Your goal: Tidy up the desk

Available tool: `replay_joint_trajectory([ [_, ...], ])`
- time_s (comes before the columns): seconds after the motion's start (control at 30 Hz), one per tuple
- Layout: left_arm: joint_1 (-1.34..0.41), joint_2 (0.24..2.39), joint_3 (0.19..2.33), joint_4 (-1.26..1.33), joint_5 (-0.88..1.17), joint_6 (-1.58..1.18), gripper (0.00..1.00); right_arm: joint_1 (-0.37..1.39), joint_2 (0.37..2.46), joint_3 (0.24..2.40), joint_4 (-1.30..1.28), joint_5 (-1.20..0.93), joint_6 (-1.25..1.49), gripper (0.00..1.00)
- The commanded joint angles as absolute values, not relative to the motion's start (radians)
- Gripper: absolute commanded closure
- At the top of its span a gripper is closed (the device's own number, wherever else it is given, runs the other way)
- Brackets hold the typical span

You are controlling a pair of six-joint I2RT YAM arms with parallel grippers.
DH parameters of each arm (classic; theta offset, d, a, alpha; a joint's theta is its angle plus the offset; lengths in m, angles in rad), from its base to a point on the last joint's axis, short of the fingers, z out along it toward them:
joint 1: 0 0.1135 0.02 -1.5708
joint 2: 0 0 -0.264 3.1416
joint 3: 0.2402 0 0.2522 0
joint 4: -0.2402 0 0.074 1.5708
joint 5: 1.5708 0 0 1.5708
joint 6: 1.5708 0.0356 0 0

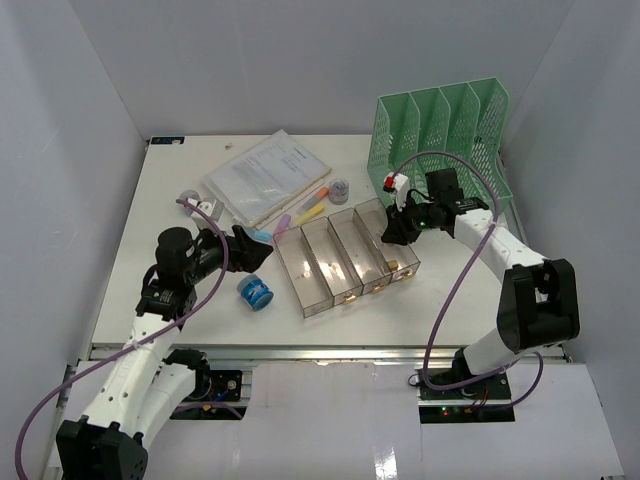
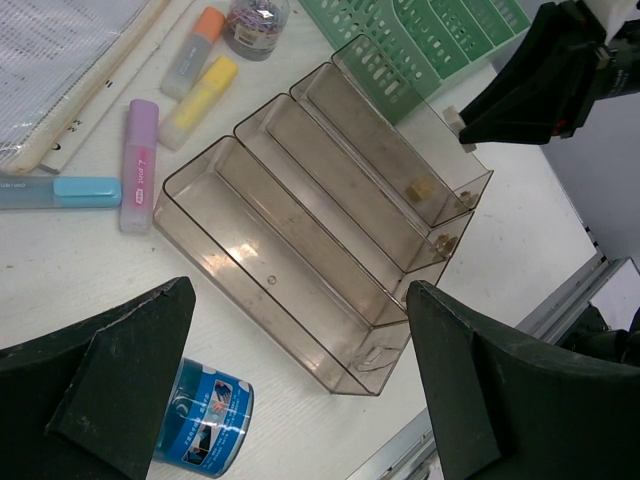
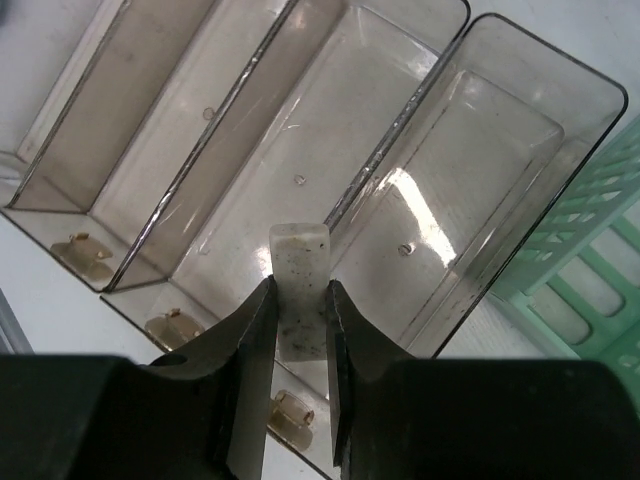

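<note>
Desk (image 1: 450, 290), white and square, fills the scene; it looks rigid, heavy and fixed, with nothing to grip but its small items. Right claw (image 3: 300, 295) clamps a pale speckled eraser (image 3: 298, 250) above the clear tray (image 1: 322, 262) at centre. Left claw (image 2: 300, 300) gapes wide near a blue tub (image 1: 255, 293). Highlighters (image 1: 310, 208) and papers (image 1: 262, 178) lie far left, and a green rack (image 1: 440, 130) crowds the tray's far right.

Plain white back wall (image 1: 300, 60) is closing off the far side; left wall (image 1: 50, 150) and right wall (image 1: 590, 120) are boxing in the white desk (image 1: 360, 327). Metal rail (image 1: 330, 352) is running along its near edge. Glossy white panel (image 1: 330, 425) below is catching soft glare. Even light is falling throughout.
</note>
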State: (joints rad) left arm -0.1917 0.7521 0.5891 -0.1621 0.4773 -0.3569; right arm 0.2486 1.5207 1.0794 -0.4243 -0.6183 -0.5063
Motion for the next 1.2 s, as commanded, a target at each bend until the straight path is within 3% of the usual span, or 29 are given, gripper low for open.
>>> replay_joint_trajectory([
  [0.0, -0.189, 0.76, 0.575, -0.134, 0.517, -0.354, 0.02, 0.259, 1.53, 1.068, -0.285, -0.545, -0.389, 0.68],
  [0.17, -0.19, 0.787, 0.576, -0.122, 0.548, -0.365, 0.02, 0.259, 1.536, 1.058, -0.27, -0.499, -0.392, 0.43],
  [0.3, -0.19, 0.812, 0.573, -0.111, 0.563, -0.383, 0.02, 0.259, 1.524, 1.057, -0.275, -0.515, -0.387, 0.32],
  [0.57, -0.277, 0.966, 0.701, -0.097, 0.475, -0.435, 0.02, 0.184, 1.278, 0.929, -0.311, -0.798, -0.489, 0.29],
  [0.83, -0.449, 1.444, 1.154, -0.156, 0.269, -0.446, 0.11, -0.021, 1.112, 0.819, -0.318, -0.981, -0.517, 0.27],
  [1.17, -0.568, 1.963, 1.749, -0.368, 0.024, -0.364, 0.02, -0.082, 1.119, 0.811, -0.343, -1.049, -0.497, 0.27],
])
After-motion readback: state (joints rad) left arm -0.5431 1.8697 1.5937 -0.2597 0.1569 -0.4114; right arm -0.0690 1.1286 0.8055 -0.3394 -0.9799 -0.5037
